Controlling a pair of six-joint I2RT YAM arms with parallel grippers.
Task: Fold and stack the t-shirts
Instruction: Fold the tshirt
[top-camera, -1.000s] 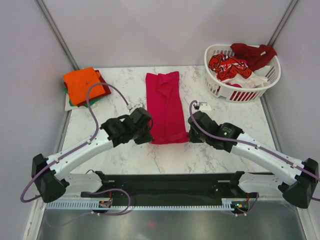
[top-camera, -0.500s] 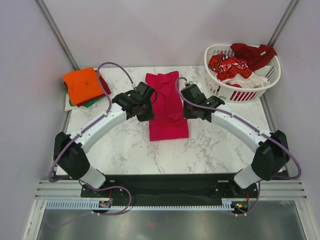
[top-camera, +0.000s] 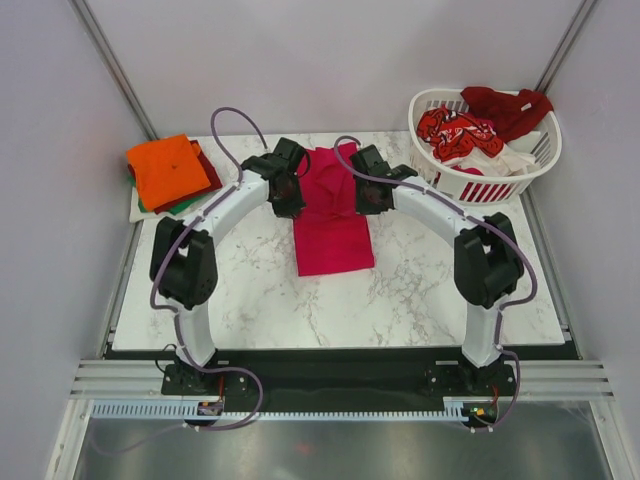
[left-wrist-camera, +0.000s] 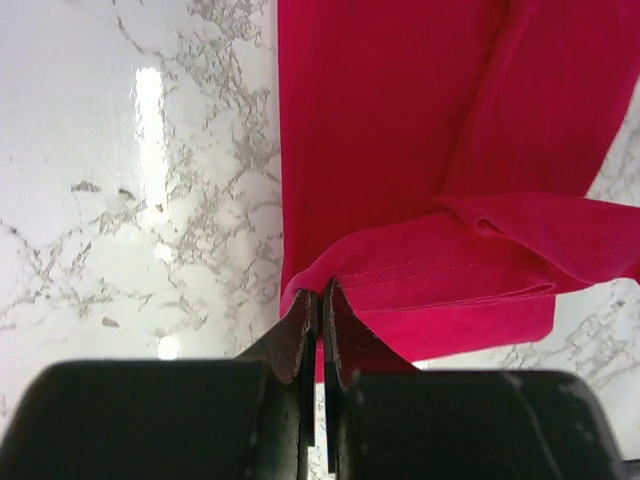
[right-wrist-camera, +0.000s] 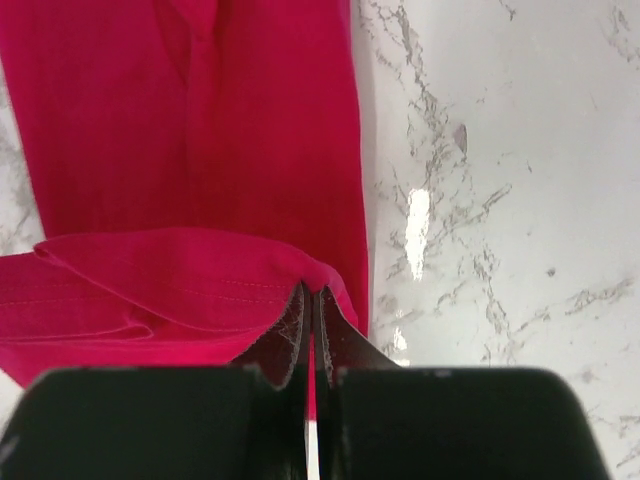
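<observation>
A plain magenta-red t-shirt (top-camera: 332, 220) lies as a long strip in the middle of the marble table. My left gripper (top-camera: 290, 195) is shut on its left hem corner (left-wrist-camera: 310, 285) and my right gripper (top-camera: 366, 193) is shut on its right hem corner (right-wrist-camera: 322, 280). Both hold the near end lifted and doubled back over the far part of the shirt. Folded orange, green and dark red t-shirts (top-camera: 168, 172) are stacked at the far left. Red-patterned (top-camera: 455, 133), dark red (top-camera: 505, 107) and white t-shirts lie in the basket.
A white slatted plastic basket (top-camera: 470, 182) stands at the far right corner. Grey walls close in the table on three sides. Both arms stretch far over the table, their purple cables looping above them.
Both grippers have carried the shirt's near hem from the front of the table toward the back, folding the strip over itself. Both arms are now stretched out much farther.
</observation>
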